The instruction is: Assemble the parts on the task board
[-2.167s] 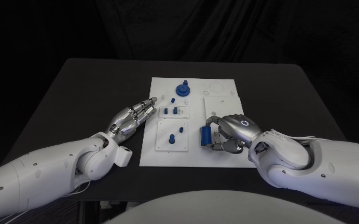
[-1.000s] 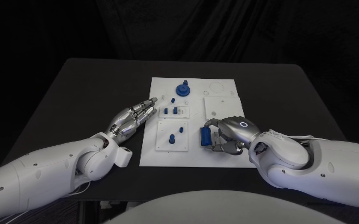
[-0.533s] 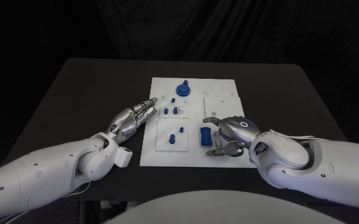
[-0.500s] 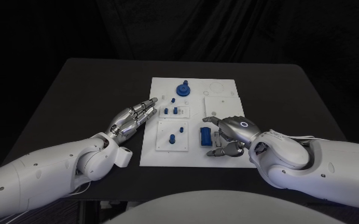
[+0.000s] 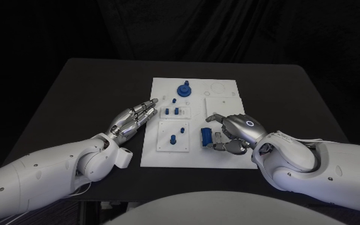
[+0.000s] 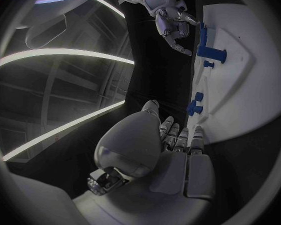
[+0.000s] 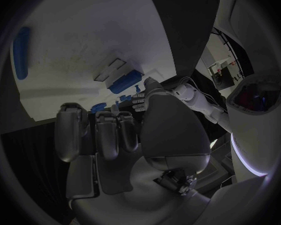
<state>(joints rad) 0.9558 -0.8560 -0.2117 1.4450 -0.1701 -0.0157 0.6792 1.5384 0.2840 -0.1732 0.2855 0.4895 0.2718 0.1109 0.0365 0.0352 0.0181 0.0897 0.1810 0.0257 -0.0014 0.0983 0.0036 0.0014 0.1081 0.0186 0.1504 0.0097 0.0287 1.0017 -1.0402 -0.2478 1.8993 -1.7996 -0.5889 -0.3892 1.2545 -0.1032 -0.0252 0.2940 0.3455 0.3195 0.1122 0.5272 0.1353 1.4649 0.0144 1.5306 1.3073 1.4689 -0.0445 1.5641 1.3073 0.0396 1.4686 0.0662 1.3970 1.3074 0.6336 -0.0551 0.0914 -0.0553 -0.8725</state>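
Task board (image 5: 225, 157): matt white plastic, smooth. Parts, e.g. blue block (image 5: 205, 135): plain blue plastic. Hands (image 5: 135, 116) (image 5: 239, 130): glossy silver metal look. Table (image 5: 90, 89): matt black. Backdrop at 12 o'clock: dark cloth.

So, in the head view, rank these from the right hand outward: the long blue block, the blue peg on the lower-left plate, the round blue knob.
1. Long blue block, beside the right hand.
2. Blue peg, further left.
3. Round blue knob, at the board's far end.

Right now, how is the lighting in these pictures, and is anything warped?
Head view: dim, black backdrop, only the task board bright, edges straight. Left wrist view: fisheye bends the board's edge; bright curved light streaks beside the left hand. Right wrist view: right hand dark against the pale board.
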